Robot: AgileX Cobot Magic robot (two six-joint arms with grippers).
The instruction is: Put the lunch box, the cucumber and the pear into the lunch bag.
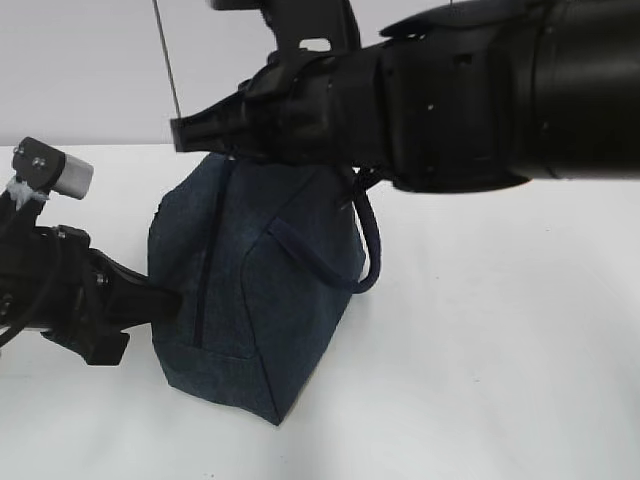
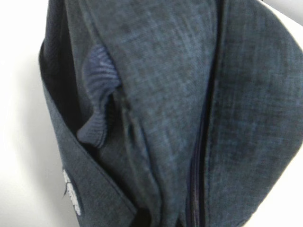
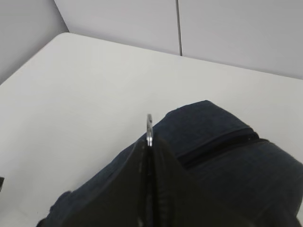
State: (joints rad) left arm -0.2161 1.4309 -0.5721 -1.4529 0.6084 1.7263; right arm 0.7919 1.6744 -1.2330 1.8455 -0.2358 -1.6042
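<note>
The dark navy lunch bag (image 1: 255, 310) stands on the white table, its zipper (image 2: 196, 179) shut along the length I can see. My right gripper (image 3: 149, 149) is shut on nothing above the bag's top; in the exterior view it (image 1: 188, 132) reaches in from the upper right. My left gripper (image 1: 165, 298) presses into the bag's left end, and the fabric (image 2: 156, 142) bunches toward it; its fingers are hidden in the left wrist view. The loop handle (image 1: 345, 268) hangs on the bag's right side. The lunch box, cucumber and pear are out of view.
The white table (image 1: 480, 380) stretches to the right and in front of the bag. A pale wall with a thin vertical cable (image 1: 166, 60) stands behind. The right arm's bulky black body (image 1: 480, 90) fills the upper right of the exterior view.
</note>
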